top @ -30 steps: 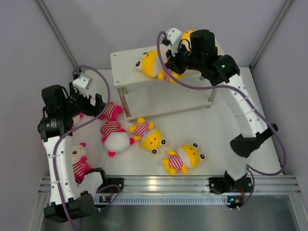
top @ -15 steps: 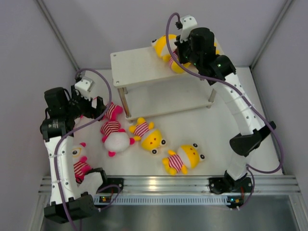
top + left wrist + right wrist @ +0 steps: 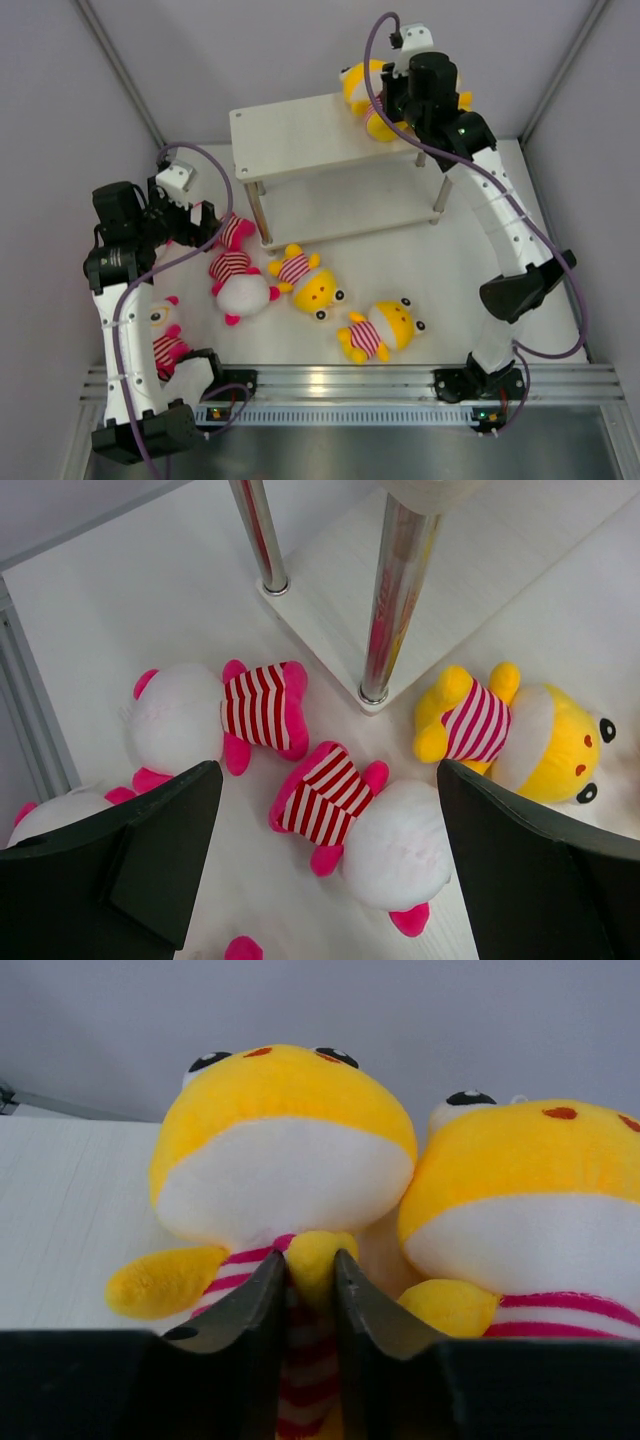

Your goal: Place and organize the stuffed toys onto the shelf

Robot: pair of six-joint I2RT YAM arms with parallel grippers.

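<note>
r gripper [image 3: 308,1258] had carried yellow doll [image 3: 285,1140] to shelf [image 3: 300,135] top's far-right end, beside second yellow doll [image 3: 530,1180]; jaws pinched its arm. l gripper [image 3: 325,780] gaped wide, empty.

Overhead camera looks down from behind the arms [image 3: 125,300], sharing the pink dolls [image 3: 355,820] with the close left wrist view, and with the right the yellow pair [image 3: 280,1150] on the shelf [image 3: 300,135].

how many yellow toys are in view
4: pinched toy in the right hand and neighbour toy, both atop the shelf; middle toy and front toy lying on the table. More may be hidden.
</note>
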